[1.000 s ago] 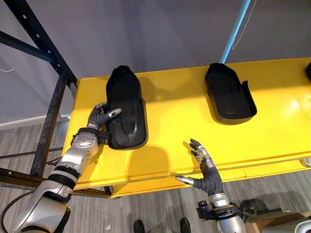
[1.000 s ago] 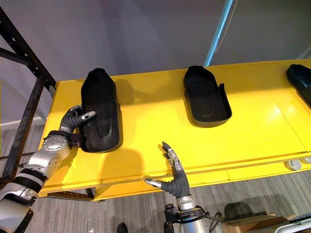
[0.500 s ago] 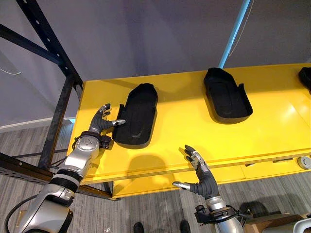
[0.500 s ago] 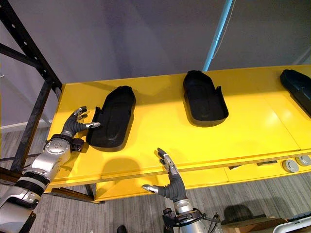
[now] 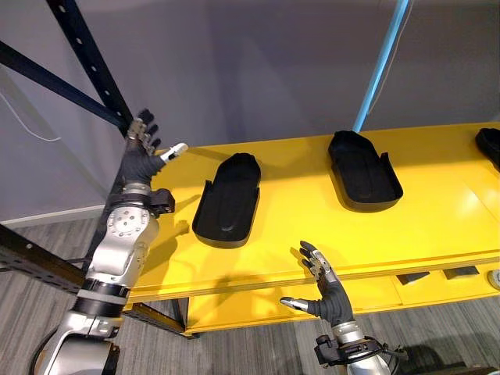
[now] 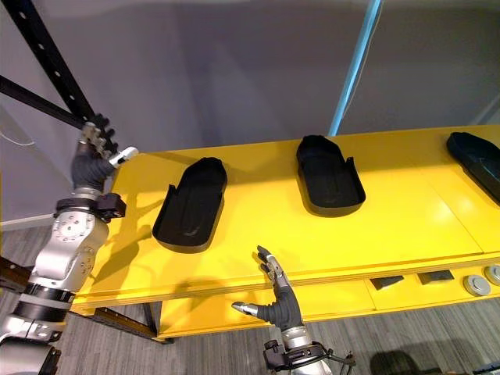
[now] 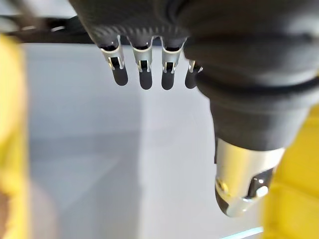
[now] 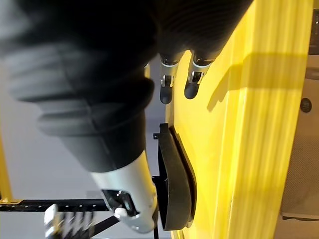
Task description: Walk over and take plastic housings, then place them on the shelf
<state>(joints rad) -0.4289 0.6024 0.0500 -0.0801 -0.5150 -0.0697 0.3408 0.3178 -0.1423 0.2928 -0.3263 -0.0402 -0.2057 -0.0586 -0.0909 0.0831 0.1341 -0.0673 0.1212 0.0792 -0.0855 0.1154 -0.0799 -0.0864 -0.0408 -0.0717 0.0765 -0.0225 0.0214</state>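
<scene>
Two black plastic housings lie on the yellow shelf top (image 5: 305, 219): one housing (image 5: 228, 201) at the left, slightly turned, and a second housing (image 5: 364, 171) to its right near a blue pole. A third housing's end (image 6: 476, 160) shows at the far right. My left hand (image 5: 142, 148) is raised above the shelf's left end beside the black frame, open and holding nothing. My right hand (image 5: 320, 283) hovers open at the shelf's front edge, empty. In the right wrist view the left housing (image 8: 174, 184) shows edge-on past the right hand's fingers (image 8: 167, 84).
A black metal rack (image 5: 86, 55) with slanted bars stands at the left, close to my raised left hand. A light blue pole (image 5: 383, 58) rises behind the shelf. A grey wall backs the shelf. Round fittings (image 6: 476, 285) sit under the right front edge.
My left hand let go of the left housing and rose up beside the rack. The housing stays on the shelf, turned slightly. The view has shifted back and the right hand stays at the same height.
</scene>
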